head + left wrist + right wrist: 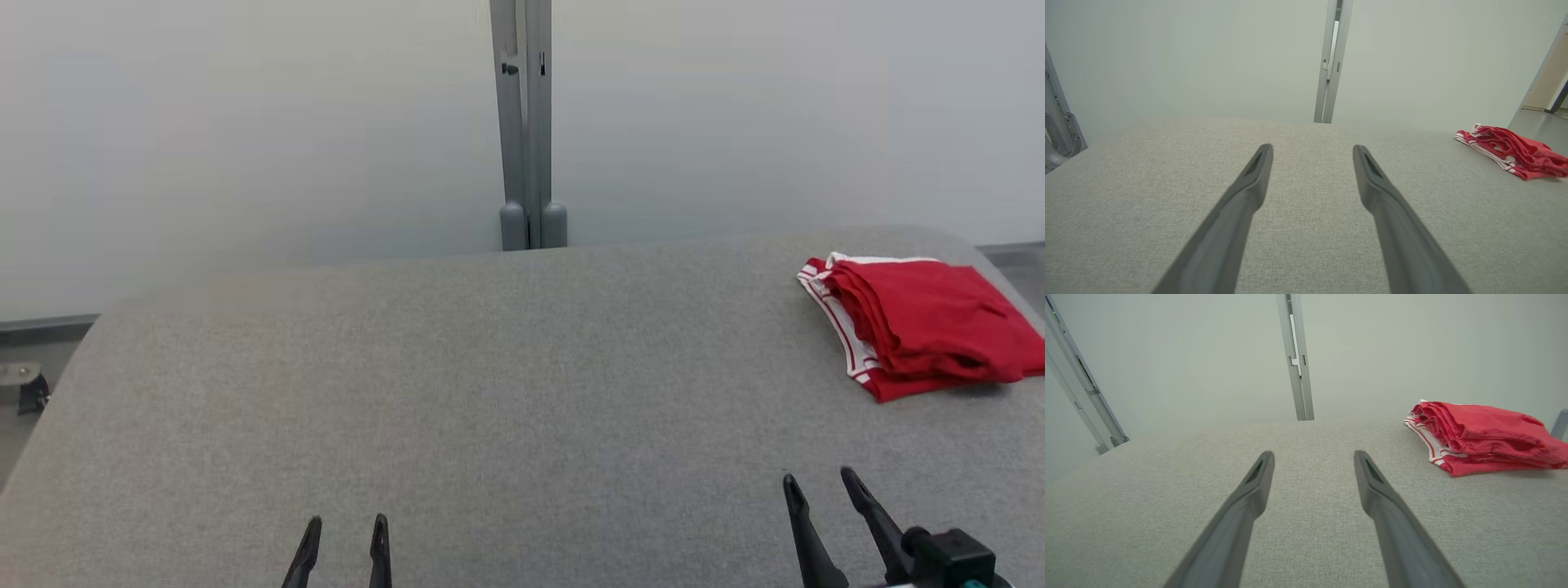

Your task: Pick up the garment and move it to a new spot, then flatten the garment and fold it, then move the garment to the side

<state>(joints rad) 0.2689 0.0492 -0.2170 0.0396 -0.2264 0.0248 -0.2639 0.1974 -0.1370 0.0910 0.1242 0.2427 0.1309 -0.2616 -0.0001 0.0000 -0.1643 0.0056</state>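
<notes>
Head view: my worry is the garment, a folded red stack with white trim, lying close to the far right edge of the table; a sideways nudge could tip it off, and a pinch on the top layer alone would drag the fold open; it lies ahead and right of my right gripper, well apart from my left gripper; both jaws stand spread and empty. Left wrist view: the garment sits far right of the parted jaws. Right wrist view: the garment lies ahead-right of the parted jaws, near but not touching.
</notes>
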